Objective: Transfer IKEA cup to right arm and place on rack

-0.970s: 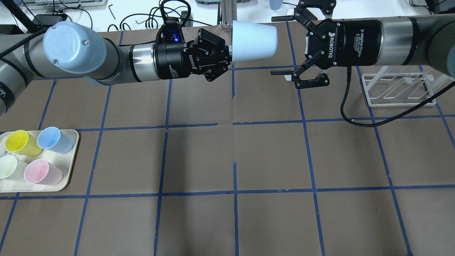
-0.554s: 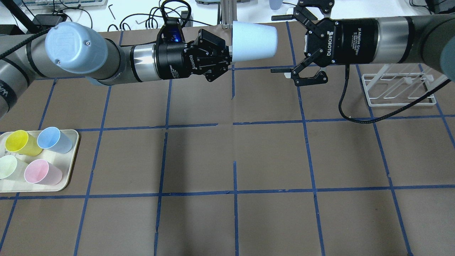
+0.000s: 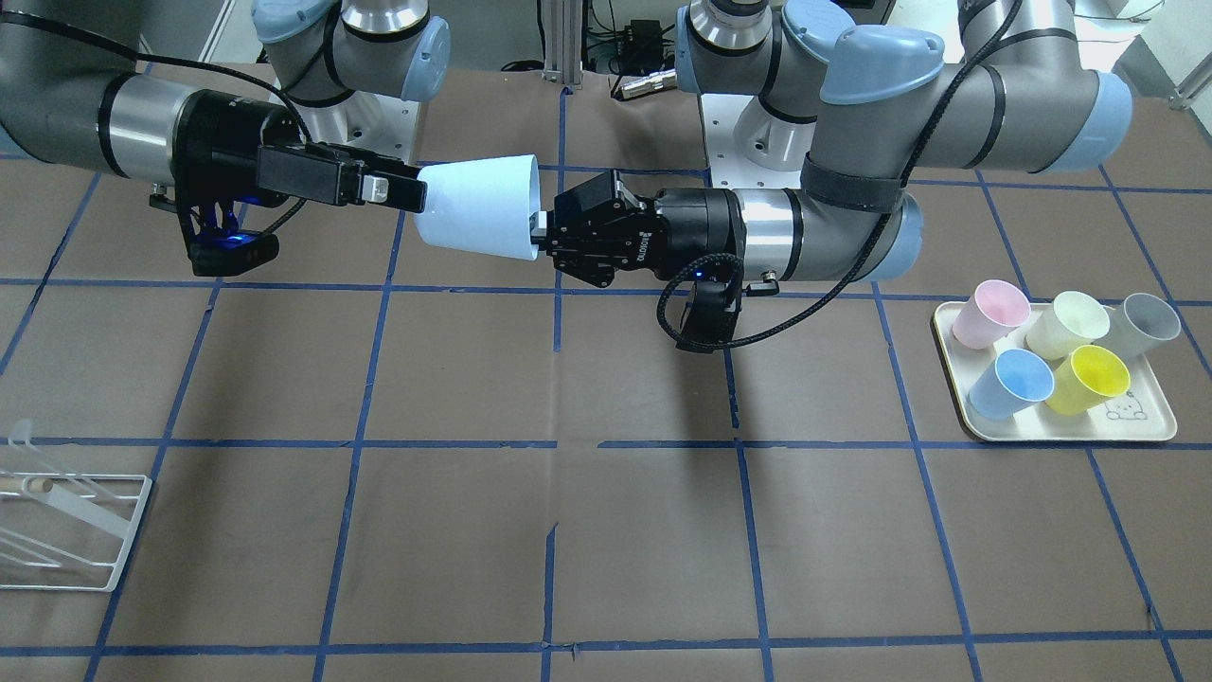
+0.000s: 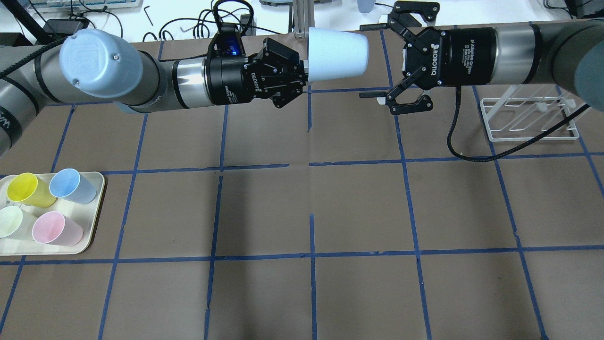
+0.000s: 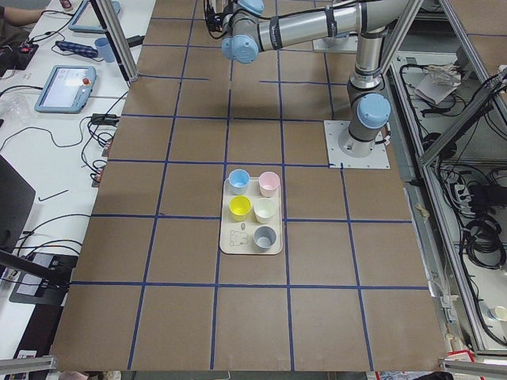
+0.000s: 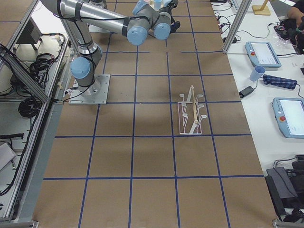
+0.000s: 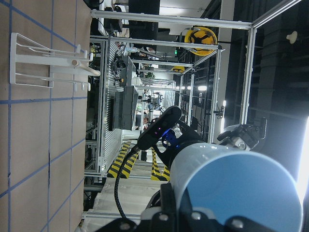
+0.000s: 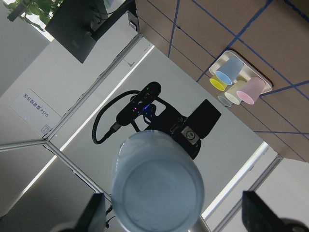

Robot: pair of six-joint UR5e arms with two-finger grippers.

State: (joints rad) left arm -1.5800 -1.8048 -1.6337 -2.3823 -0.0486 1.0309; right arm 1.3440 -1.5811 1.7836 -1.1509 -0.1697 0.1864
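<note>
**A:** Left gripper (image 4: 305, 71): what has it got?

**B:** You can see it pinching the rim of the pale blue cup (image 4: 337, 52). The cup is held sideways in the air over the far middle of the table (image 4: 358, 208), base pointing right.

**A:** And the right gripper (image 4: 364, 59)?

**B:** Your overhead view shows its fingers spread wide. The cup's base just reaches between them, apart from both. The rack (image 4: 533, 138) stands further right, and the tray (image 4: 98, 208) of coloured cups sits well apart at the left edge.

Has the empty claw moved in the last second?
Yes, slightly. The right claw has crept toward the cup and toward the table's far edge, uncovering more of the rack.
</note>
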